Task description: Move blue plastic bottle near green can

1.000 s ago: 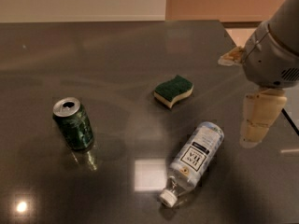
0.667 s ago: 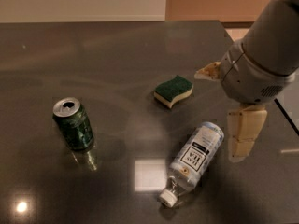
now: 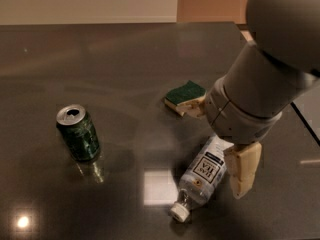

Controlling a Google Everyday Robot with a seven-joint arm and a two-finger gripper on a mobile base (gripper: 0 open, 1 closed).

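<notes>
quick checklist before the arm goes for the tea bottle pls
1. The gripper is over the blue plastic bottle: ok
2. Its fingers are spread open: ok
3. Bottle lying flat, cap on: ok
4. Bottle centred between the fingers: cannot tell, the wrist hides its far end
5. Far finger off the sponge: cannot tell, they overlap in view
6. The green can is upright, well apart from the bottle: ok

We see a glossy dark tabletop [image 3: 100, 59] mirroring lights, a shiny green metal can [image 3: 79, 134], a smooth clear plastic bottle [image 3: 202, 176] with a matt pale label [image 3: 209, 169], a rough green sponge [image 3: 184, 93], and a matt cream plastic gripper [image 3: 212, 151], fingers spread, over the bottle's base.
</notes>
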